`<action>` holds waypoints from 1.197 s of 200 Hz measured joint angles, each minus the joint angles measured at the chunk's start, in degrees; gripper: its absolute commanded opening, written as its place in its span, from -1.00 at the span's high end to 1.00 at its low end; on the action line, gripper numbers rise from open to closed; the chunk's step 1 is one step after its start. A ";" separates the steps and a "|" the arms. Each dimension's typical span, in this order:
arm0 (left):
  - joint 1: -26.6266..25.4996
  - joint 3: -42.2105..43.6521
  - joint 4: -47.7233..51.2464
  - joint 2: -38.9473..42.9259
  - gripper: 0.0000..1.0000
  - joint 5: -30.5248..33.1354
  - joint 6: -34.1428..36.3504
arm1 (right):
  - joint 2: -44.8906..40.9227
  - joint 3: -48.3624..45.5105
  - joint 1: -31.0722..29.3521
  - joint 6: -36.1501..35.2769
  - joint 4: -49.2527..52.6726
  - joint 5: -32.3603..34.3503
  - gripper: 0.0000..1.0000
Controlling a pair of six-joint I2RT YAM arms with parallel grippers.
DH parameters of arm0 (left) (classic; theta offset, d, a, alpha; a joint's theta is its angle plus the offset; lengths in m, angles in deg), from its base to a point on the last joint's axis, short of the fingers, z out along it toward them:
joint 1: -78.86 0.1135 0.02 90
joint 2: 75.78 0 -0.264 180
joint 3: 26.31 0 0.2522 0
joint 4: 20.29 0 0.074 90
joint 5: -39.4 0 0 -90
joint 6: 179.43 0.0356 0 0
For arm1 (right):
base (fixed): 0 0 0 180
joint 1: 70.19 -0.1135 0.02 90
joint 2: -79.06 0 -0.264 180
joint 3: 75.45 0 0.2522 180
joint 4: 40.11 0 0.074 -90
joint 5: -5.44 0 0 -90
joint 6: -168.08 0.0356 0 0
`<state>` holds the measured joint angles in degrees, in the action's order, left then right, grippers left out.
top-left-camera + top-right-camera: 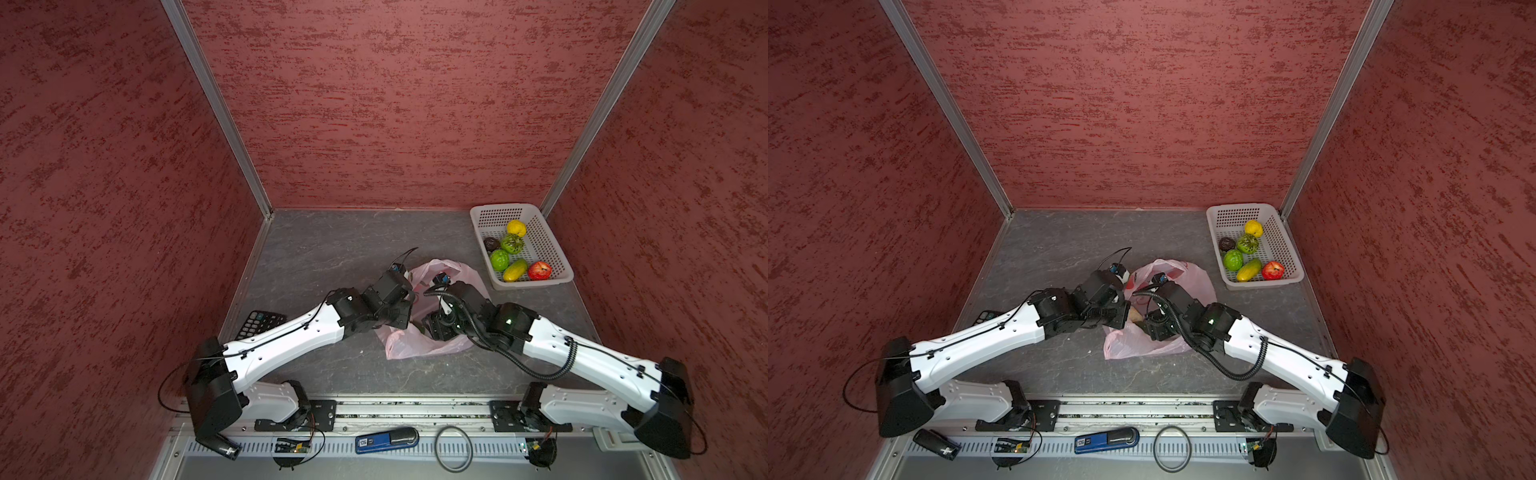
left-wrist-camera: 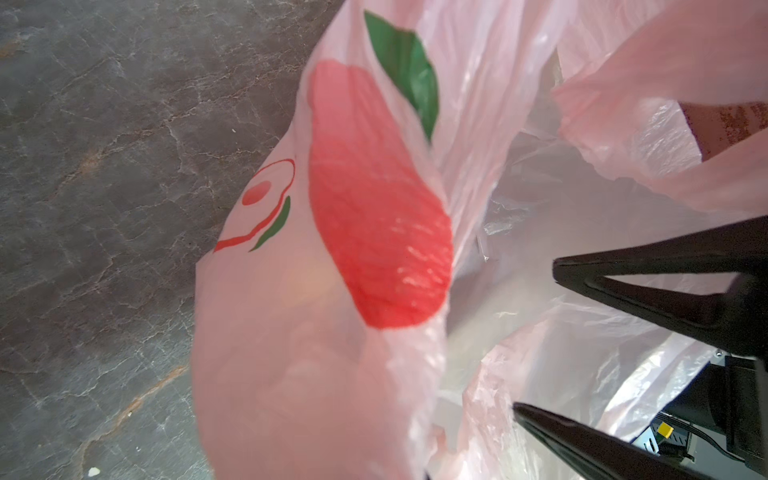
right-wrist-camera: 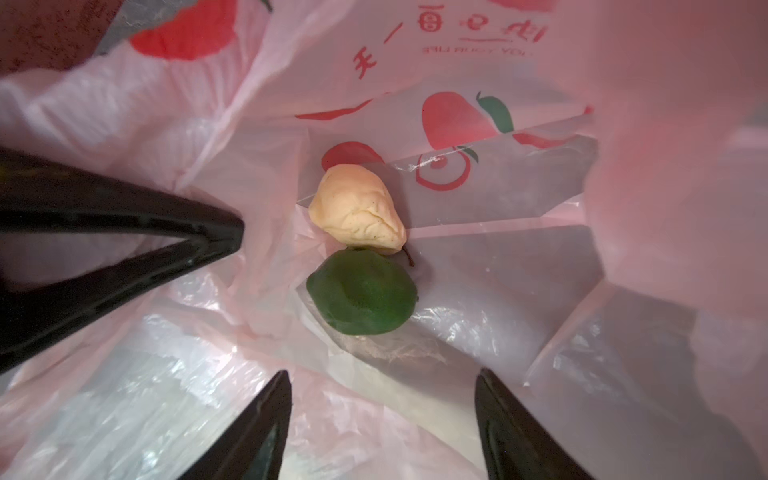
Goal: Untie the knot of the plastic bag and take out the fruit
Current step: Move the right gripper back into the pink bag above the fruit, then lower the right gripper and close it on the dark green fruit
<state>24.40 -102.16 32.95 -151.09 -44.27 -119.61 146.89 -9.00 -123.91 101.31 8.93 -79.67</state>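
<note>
Inside bag (image 3: pixel 498 270), two fruits (image 3: pixel 357 205), six in basket (image 1: pixel 545 241)

Soft, even light; glare on the plastic bag (image 3: pixel 174 374); wrist-view edges blurred

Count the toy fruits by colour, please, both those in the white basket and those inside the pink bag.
Green fruit: 3
Yellow fruit: 1
Yellow-green fruit: 1
Red fruit: 1
Dark brown fruit: 1
Cream fruit: 1
Total: 8
</note>
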 measured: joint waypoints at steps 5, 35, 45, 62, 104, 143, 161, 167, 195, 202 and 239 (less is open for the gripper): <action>0.00 -0.02 0.02 0.00 1.00 0.00 0.00 | 0.76 -0.31 -0.04 -0.26 -0.66 0.13 -0.41; 0.00 -0.02 0.42 0.00 1.00 -0.04 0.00 | 5.25 -3.26 -0.11 -0.76 -4.52 0.07 -0.41; 0.00 -0.04 0.70 0.00 1.00 -0.07 0.02 | 6.73 -4.66 -0.13 -0.46 -5.62 -0.15 -0.40; 0.02 -0.07 1.27 0.00 1.00 -0.35 0.02 | 8.44 -7.08 -0.22 0.81 -7.34 -0.90 -0.40; 0.13 -0.09 3.80 0.00 1.00 -3.50 0.04 | 9.75 -11.93 -1.22 5.99 -12.11 -3.98 -0.43; 0.04 0.76 5.62 0.22 1.00 -7.50 0.00 | 9.88 -13.03 -1.46 11.45 -16.48 -5.99 -0.54; 0.02 2.40 6.03 0.74 1.00 -8.48 0.02 | 10.54 -12.87 -1.49 13.57 -18.88 -6.29 -0.58; 0.02 2.82 6.36 0.79 1.00 -8.83 0.02 | 11.06 -12.66 -1.49 14.21 -19.56 -6.36 -0.60; 0.04 3.26 7.21 0.79 1.00 -9.35 0.33 | 14.73 -10.64 -1.49 16.13 -21.77 -6.45 -0.68; 0.13 3.26 7.23 0.79 1.00 -9.44 0.44 | 15.72 -10.05 -1.49 16.41 -22.29 -6.45 -0.70; 0.94 3.26 7.13 0.79 1.00 -10.34 1.09 | 20.44 -7.76 -1.53 16.44 -23.96 -6.05 -0.83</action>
<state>25.34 -98.90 40.08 -150.30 -54.61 -118.51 167.33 -16.76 -125.44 117.74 -15.02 -85.73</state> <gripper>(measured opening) 0.045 0.898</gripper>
